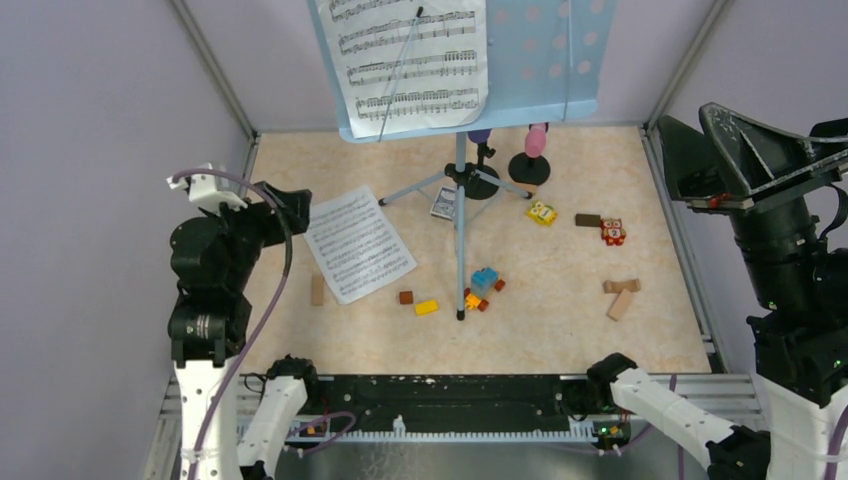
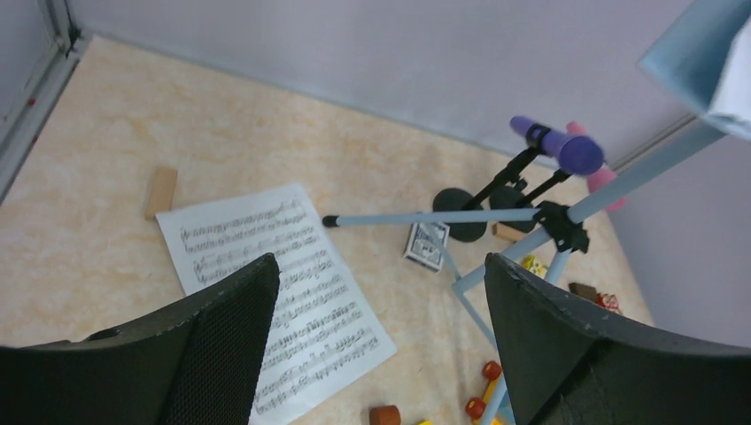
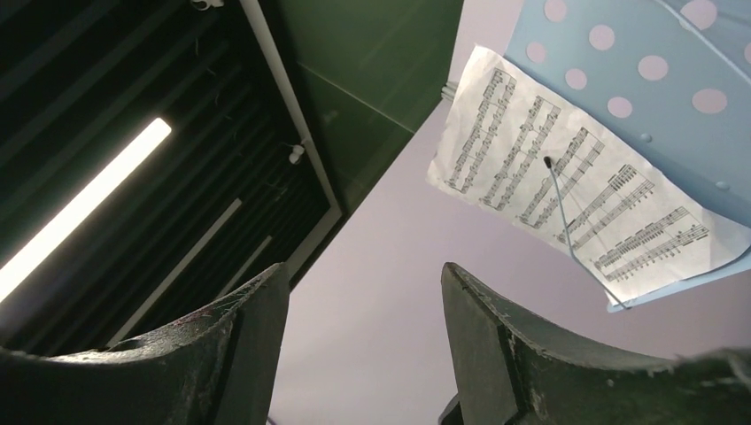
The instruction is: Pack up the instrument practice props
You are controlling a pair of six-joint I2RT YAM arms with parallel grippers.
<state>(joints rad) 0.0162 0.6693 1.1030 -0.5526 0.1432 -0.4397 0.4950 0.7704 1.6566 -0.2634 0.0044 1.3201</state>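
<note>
Music desk [image 1: 545, 50] is up top centre with a sheet [image 1: 410, 60] on it, tripod legs [image 1: 460, 215] spreading out below, mid-frame. Loose sheet [image 1: 358, 243] lies flat left of the legs, mic holders [image 1: 528, 168] stand just behind them, blocks [image 1: 620, 298] over to the right.

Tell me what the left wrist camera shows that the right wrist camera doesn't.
Only the left wrist: the table with a loose sheet-music page, the purple microphone in a black holder, the tripod legs, a card box and a wooden block.
Only the right wrist: a ceiling light and the clipped page seen from below.
Both: the pale blue music desk (just a corner from the left wrist), the wall, and an open, empty gripper: left gripper, right gripper.
</note>
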